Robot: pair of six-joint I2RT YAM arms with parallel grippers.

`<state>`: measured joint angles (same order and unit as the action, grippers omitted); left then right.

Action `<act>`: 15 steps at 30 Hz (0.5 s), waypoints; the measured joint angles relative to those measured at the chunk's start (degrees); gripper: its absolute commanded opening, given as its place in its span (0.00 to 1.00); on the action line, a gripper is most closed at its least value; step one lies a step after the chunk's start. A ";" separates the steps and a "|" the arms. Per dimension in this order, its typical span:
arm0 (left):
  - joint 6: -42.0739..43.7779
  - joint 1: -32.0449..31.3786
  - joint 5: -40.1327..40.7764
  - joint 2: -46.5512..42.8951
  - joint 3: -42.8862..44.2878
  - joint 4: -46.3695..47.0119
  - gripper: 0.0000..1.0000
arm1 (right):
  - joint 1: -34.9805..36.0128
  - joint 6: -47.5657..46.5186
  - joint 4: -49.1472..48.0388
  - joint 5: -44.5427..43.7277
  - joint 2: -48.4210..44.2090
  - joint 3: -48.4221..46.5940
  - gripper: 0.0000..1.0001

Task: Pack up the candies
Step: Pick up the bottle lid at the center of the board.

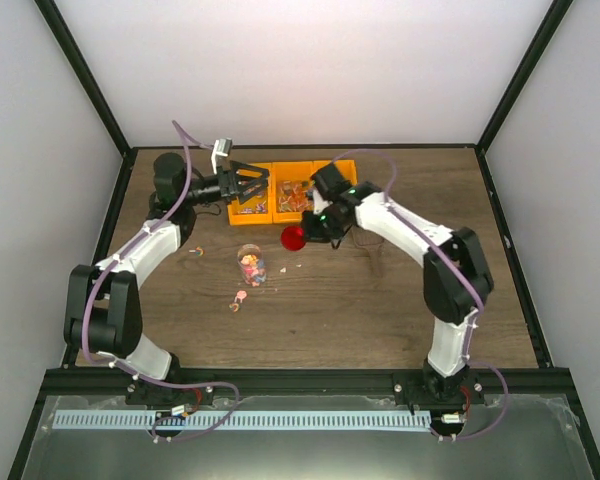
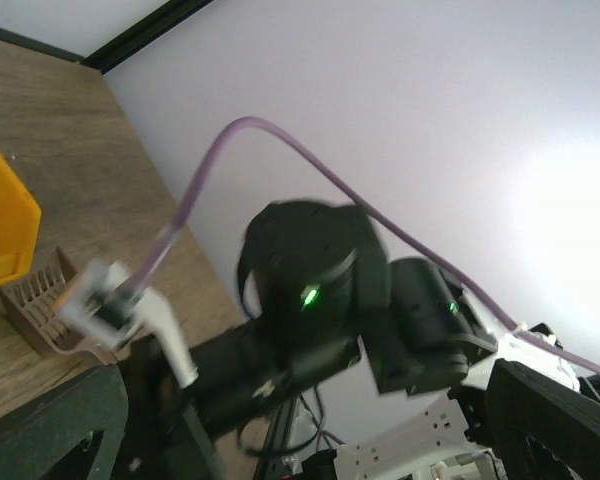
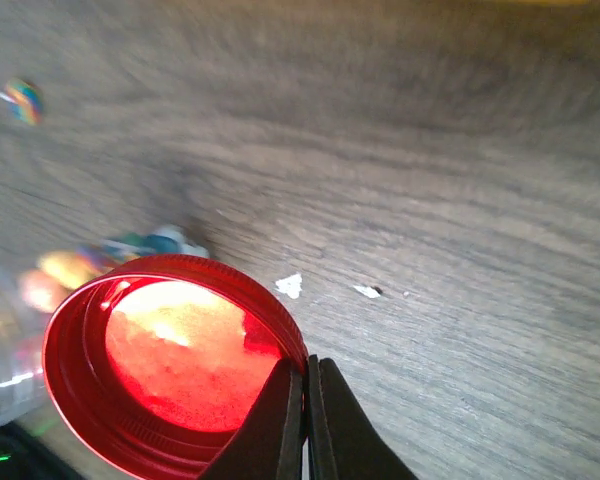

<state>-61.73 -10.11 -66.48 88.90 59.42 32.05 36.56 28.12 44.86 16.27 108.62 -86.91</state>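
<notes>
Centre of the top view: candies (image 1: 252, 268) fill jar (image 1: 248, 250), a few loose below it, more in bins (image 1: 280, 200) above. The right wrist and top views show right gripper (image 3: 302, 368) pinching lid (image 3: 170, 365) rim. Left gripper (image 1: 248, 183) splayed wide over bins, seen in top and left wrist views.

Lab test cell: white-walled, black-framed enclosure (image 1: 280, 70) around a wooden table (image 1: 380, 310).
</notes>
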 measured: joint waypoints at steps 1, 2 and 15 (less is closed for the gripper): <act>-1.29 0.00 -0.04 0.02 -0.26 1.77 1.00 | -1.51 -0.02 -0.46 1.64 -1.73 0.31 0.01; -2.51 0.00 -0.09 0.02 -0.46 3.32 1.00 | -2.97 -0.04 -0.96 3.26 -3.21 0.72 0.01; -27.08 0.00 -1.99 4.70 -2.89 36.87 1.00 | -14.73 12.87 -28.04 39.54 -11.50 14.75 0.06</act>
<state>-88.82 -10.11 -68.47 93.60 56.53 68.93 21.82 40.99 16.82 55.81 97.12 -72.16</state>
